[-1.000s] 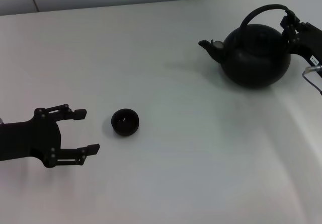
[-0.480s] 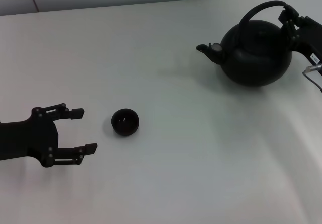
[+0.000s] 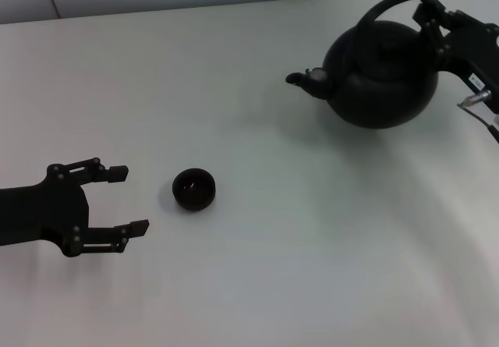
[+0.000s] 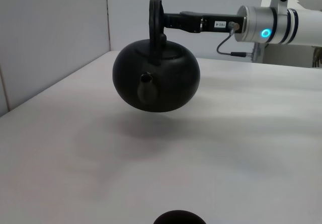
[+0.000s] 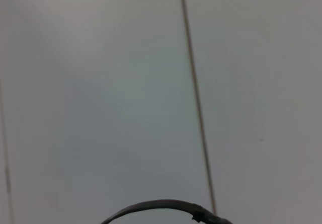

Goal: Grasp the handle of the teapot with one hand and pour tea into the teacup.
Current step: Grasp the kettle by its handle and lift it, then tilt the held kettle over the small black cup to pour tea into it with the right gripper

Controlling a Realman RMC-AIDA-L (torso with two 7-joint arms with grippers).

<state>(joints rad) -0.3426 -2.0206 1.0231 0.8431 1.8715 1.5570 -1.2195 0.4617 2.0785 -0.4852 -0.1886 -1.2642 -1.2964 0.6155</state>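
Head view: teapot lifted by its handle, teacup waiting well apart across the counter.

The right gripper (image 3: 433, 13) is clamped on the thin black arched handle (image 3: 387, 7) near its right-hand joint, and the large round matte-black teapot (image 3: 380, 72) hangs clear of the pale white counter (image 3: 312, 230), as the shadow beneath it in the left wrist view confirms (image 4: 156, 75). Its short spout points toward the tiny round black handleless teacup (image 3: 193, 189), which sits far over on the robot's left, just beside the left gripper (image 3: 125, 199), whose fingers are spread with nothing between them. To do this well, I judge the pot should travel level until the spout is directly above the cup, then tip slowly; the off-centre grip may let it swing.
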